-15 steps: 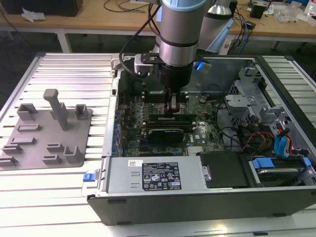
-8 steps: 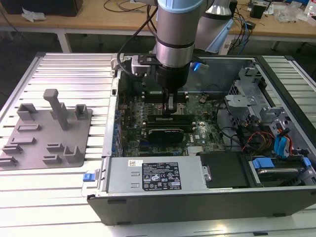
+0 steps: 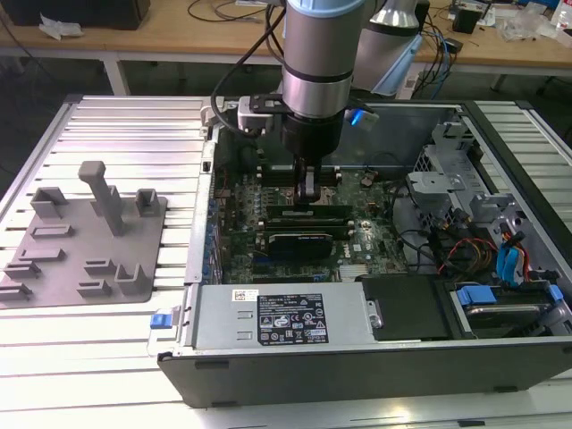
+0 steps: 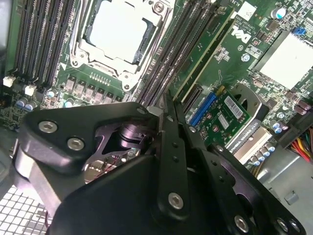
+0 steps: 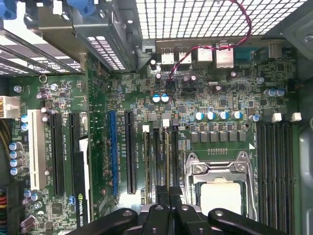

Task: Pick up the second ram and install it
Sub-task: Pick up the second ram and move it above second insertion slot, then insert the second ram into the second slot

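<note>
second ram (image 4: 203, 56) upright on motherboard (image 4: 244, 54), hand (image 4: 168, 100) closed on it

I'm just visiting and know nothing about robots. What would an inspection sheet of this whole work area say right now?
Surface: slatted metal table carrying an open computer case.
Job's things: a green ram stick stands in a motherboard slot near the CPU socket; whether it is the second one, cannot tell.
Clutter: grey fixture plate with upright blocks, at the exterior view's left.
Gripper: gripper low over the memory slots, closed on that stick.
Cables: red and orange wires inside the case; black cables along the arm.
Surroundings: wooden benches behind.
</note>
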Available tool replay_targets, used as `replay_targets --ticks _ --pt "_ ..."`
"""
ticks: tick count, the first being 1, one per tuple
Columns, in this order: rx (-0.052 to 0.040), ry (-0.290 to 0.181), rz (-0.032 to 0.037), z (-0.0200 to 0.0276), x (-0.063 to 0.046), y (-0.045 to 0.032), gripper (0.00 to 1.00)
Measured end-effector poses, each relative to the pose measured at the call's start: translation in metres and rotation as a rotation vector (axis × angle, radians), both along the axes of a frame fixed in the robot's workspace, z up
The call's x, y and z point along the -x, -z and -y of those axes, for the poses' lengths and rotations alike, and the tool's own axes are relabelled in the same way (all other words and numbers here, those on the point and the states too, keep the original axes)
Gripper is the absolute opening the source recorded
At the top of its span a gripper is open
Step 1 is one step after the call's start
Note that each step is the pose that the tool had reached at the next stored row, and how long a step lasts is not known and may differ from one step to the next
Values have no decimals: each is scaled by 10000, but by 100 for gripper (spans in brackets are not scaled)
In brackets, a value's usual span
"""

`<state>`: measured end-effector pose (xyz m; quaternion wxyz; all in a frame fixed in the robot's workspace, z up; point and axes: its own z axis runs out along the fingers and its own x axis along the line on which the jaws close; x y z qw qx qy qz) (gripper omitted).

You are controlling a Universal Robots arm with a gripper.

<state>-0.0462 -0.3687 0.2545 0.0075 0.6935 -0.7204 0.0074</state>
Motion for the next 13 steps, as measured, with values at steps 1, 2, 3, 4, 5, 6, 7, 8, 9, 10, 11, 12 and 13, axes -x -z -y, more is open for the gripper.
replay_targets --ticks 1,2,3,4,5,6,7,8,9,10,11,12,13 --pt "1 0 0 0 0 -2 9" --pt "1 0 0 0 0 -5 9" --pt "1 0 0 0 0 -7 9" --pt "1 0 0 0 0 -8 9" --pt "0 0 0 0 0 -11 9" --pt "1 0 0 0 0 -14 9" --pt "1 0 0 0 0 -17 9" --pt "1 0 0 0 0 -18 9" --pt "0 0 0 0 0 -18 9" --pt "-2 0 0 0 0 -18 9" --pt "-3 0 0 0 0 -18 9" --pt "-3 0 -1 0 0 -18 9" --pt "-5 0 -1 0 0 -7 9"
